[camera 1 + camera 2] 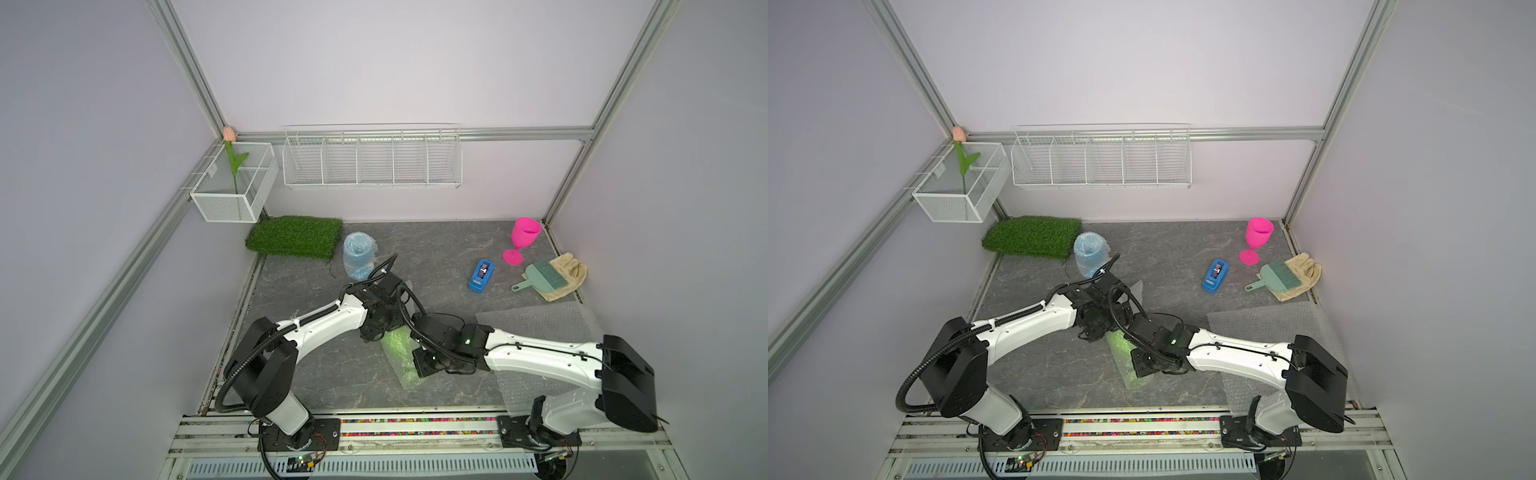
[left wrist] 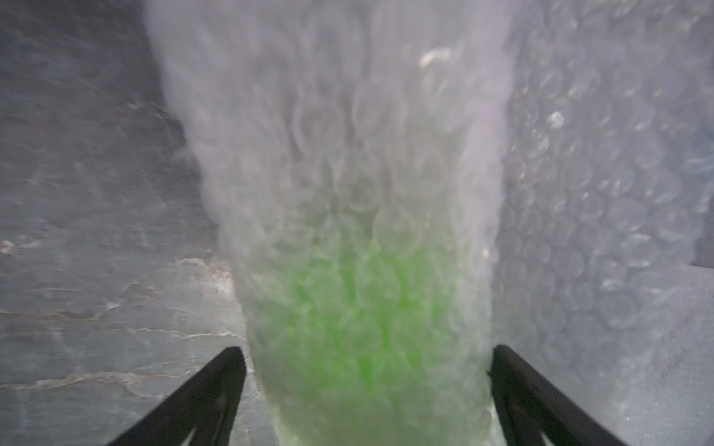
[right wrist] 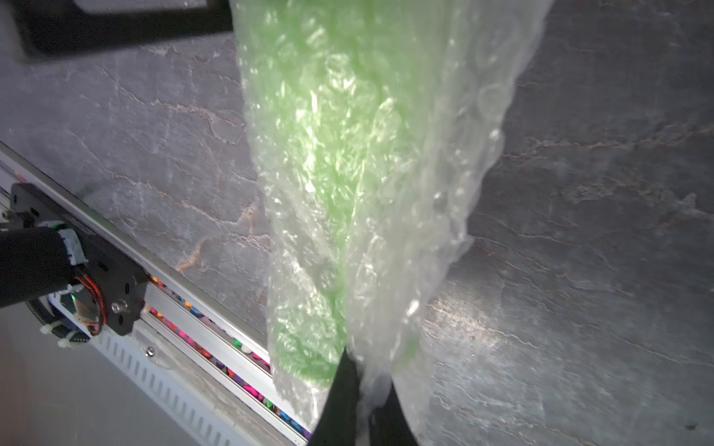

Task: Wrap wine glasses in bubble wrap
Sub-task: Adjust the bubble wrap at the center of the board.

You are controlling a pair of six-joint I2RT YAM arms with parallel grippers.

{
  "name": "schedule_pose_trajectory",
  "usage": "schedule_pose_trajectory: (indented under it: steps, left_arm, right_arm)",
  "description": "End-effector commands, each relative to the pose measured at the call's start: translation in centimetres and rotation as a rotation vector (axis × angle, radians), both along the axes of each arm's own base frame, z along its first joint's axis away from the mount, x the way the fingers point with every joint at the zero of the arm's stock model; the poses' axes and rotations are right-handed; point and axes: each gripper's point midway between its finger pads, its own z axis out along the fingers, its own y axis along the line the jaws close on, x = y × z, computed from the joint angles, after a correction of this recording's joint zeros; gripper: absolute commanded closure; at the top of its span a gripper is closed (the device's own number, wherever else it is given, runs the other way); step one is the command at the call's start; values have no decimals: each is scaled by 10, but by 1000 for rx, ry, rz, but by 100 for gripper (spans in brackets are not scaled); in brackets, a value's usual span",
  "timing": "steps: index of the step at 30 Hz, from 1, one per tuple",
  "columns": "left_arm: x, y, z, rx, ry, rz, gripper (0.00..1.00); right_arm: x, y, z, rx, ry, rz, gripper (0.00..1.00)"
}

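A lime green wine glass (image 1: pixel 398 353) (image 1: pixel 1124 357) lies mid-table, rolled inside bubble wrap (image 3: pixel 347 162). My left gripper (image 2: pixel 367 363) is open, one finger (image 2: pixel 216 382) on each side of the wrapped bundle (image 2: pixel 359 293). My right gripper (image 3: pixel 367 374) is shut on a bunched end of that bubble wrap. A sky blue wine glass (image 1: pixel 358 255) (image 1: pixel 1090 254) stands wrapped at the back left. The hot pink wine glass (image 1: pixel 521 241) (image 1: pixel 1256 241) stands bare at the back right. A flat bubble wrap sheet (image 1: pixel 540 328) (image 1: pixel 1266 328) lies under my right arm.
A blue tape dispenser (image 1: pixel 481 275), a teal brush with dustpan (image 1: pixel 542 279) and a beige glove (image 1: pixel 571 272) lie at the right. A grass mat (image 1: pixel 295 236) sits at the back left. A wire rack (image 1: pixel 372 160) and a mesh box (image 1: pixel 235 183) hang on the walls.
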Motion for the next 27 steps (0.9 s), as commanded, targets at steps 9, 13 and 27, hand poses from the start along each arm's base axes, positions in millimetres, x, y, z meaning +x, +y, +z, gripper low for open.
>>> schedule_pose_trajectory:
  steps: [9,13,27]
  left_arm:
    - [19,61,-4,150,-10,56,3]
    - [18,78,-18,159,30,65,6]
    - [34,123,78,175,-331,-157,57]
  right_arm:
    - [-5,-31,1,-61,-24,317,93]
    - [-3,-37,3,-73,-57,417,93]
    - [-5,-53,3,-179,-190,928,93]
